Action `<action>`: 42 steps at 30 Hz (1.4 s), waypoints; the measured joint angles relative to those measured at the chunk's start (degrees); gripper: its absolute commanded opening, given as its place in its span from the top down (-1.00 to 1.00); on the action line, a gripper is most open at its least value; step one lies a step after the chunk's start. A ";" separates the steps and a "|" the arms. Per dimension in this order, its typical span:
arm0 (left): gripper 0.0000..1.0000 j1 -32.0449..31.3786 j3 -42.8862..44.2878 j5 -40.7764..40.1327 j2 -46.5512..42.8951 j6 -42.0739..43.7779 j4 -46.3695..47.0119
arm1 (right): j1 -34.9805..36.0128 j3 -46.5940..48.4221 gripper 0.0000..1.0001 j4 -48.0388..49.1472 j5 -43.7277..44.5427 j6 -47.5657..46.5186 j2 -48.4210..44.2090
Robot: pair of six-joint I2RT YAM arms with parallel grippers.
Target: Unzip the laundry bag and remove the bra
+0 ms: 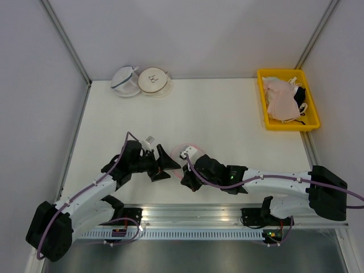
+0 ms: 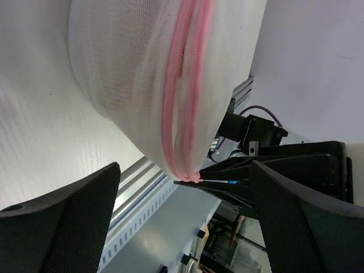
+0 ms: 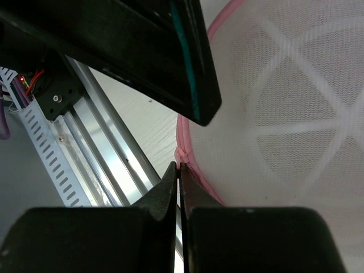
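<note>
At the far left corner of the bench [image 1: 227, 114], two round mesh pouches sit just beside each other: one white with dark trim [image 1: 125, 81], the other beige-rimmed with a small printed drawing [image 1: 154, 81]. At the far right, a yellow bin [image 1: 293, 126] holds pale pink bras [image 1: 281, 102] and a black-and-white garment [image 1: 300, 94].

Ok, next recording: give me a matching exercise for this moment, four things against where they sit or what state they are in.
Things:
1. left gripper
2. right gripper
3. yellow tray
4. beige-rimmed pouch

Places or states:
A. far side, to the left
B. open, facing the laundry bag
C. far side, to the right
D. shut on the laundry bag's pink rim

Pairs: 1-B, 2-D, 3-C, 4-A
</note>
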 measured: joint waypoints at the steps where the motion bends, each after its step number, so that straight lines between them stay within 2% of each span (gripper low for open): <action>1: -0.78 -0.37 0.02 -0.04 1.05 -0.22 0.74 | 0.00 0.00 0.99 0.22 -0.39 0.00 0.00; 3: -0.58 -1.27 0.02 -0.20 2.69 -0.76 2.25 | 0.00 0.00 0.99 0.55 -0.79 0.00 0.00; 4: -0.33 -1.86 0.02 -0.22 3.63 -1.07 3.39 | 0.02 0.00 0.99 0.72 -0.83 0.00 0.00; 7: 0.21 -2.97 0.02 -0.66 5.70 -2.40 5.97 | 0.15 0.00 0.99 0.81 -1.07 0.00 0.00; 8: 0.54 -3.15 0.02 -0.96 6.29 -2.73 6.71 | 0.15 0.00 0.99 0.81 -1.22 0.00 0.00; 10: 0.83 -3.28 0.02 -1.33 7.21 -3.15 7.93 | 0.26 0.00 0.99 0.92 -1.42 0.00 0.00; 11: 0.89 -3.28 0.02 -1.46 7.50 -3.26 8.41 | 0.28 0.00 1.00 0.96 -1.42 0.00 0.00; 14: 0.96 -3.32 0.02 -1.46 8.41 -3.39 9.68 | 0.26 0.00 0.99 1.03 -1.33 0.00 0.00; 29: 0.96 -1.07 1.51 -2.43 12.44 -2.99 9.66 | 1.01 0.37 0.99 -6.12 4.13 0.96 -0.46; 37: 0.96 2.16 3.61 0.09 15.96 -0.13 9.46 | 1.25 0.20 0.99 -12.68 14.60 3.48 -0.66; 42: 0.95 3.26 5.31 2.58 19.63 2.54 9.57 | 1.09 0.98 0.99 -16.70 22.01 6.29 2.78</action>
